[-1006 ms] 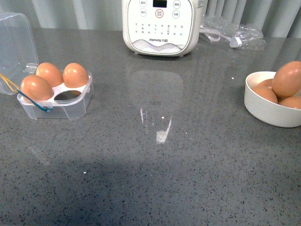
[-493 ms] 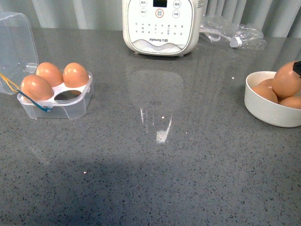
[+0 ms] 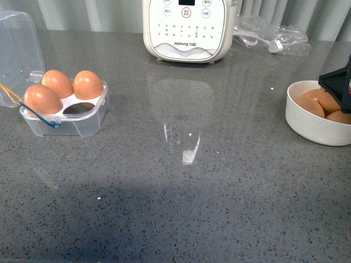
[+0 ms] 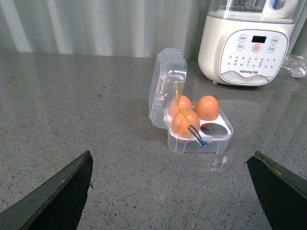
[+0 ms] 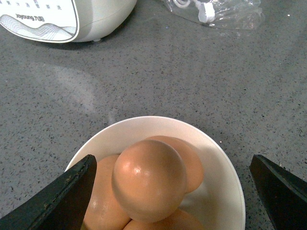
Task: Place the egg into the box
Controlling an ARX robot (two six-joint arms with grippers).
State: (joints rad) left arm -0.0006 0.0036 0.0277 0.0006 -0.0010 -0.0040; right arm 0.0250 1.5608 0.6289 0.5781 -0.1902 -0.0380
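The speckled grey countertop (image 3: 219, 197) looks polished and glossy, the box (image 3: 82, 125) clear plastic, the egg (image 5: 148, 177) smooth.

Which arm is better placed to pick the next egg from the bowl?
Right. The right gripper is open over the bowl, lined up with the top egg. The left gripper faces the box, far from the bowl.

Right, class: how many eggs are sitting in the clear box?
3. In the box, seen from the front: one egg near left, one far left, one far right. The fourth cell is empty, and none looks hidden.
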